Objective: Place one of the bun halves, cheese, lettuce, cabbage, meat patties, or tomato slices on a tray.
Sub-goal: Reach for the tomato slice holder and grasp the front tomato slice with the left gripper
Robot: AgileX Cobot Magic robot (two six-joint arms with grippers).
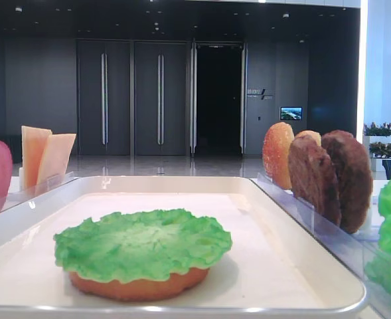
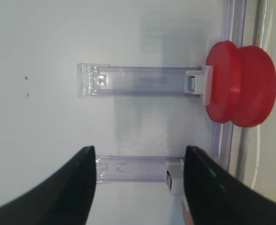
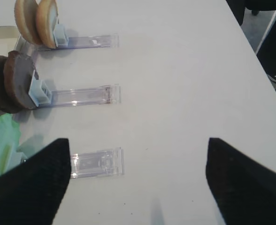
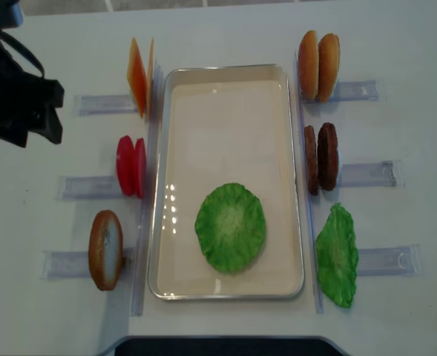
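glossy white tray (image 4: 225, 89) holds ruffled lettuce (image 4: 231, 226) over flat bun (image 1: 139, 284).

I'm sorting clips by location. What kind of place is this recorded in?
Probably a demo table in a lobby or office hall, not a kitchen: tall dark double doors and a small wall screen stand behind, and toy burger parts sit in clear racks around a white tray.

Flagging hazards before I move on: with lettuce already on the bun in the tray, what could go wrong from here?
1. The lettuce overhangs its bun loosely; adding a layer could shift it.
2. The tomato slices stand pressed together, so the open left fingers could drag both.
3. The patties also stand paired.
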